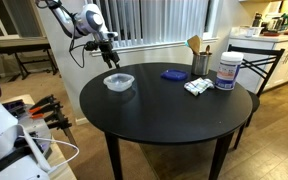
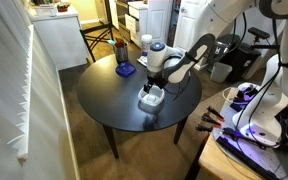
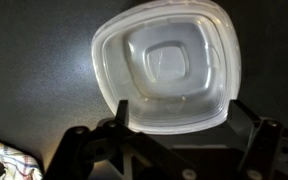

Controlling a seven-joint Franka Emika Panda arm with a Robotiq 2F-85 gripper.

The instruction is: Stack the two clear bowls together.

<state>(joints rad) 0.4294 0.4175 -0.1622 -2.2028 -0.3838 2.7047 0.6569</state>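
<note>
Robot hand [image 1: 107, 50] hovering over round black worktop [image 1: 164, 112], fingers spreading wide, gripping nothing. Clear squarish bowl with rounded corners [image 3: 169, 65] sitting upright on worktop straight below hand, just ahead of fingertips in wrist view. Only one bowl outline showing. Doubled rim line perhaps hinting at second bowl nesting inside, but cannot tell. Nothing else lying in bowl.
</note>
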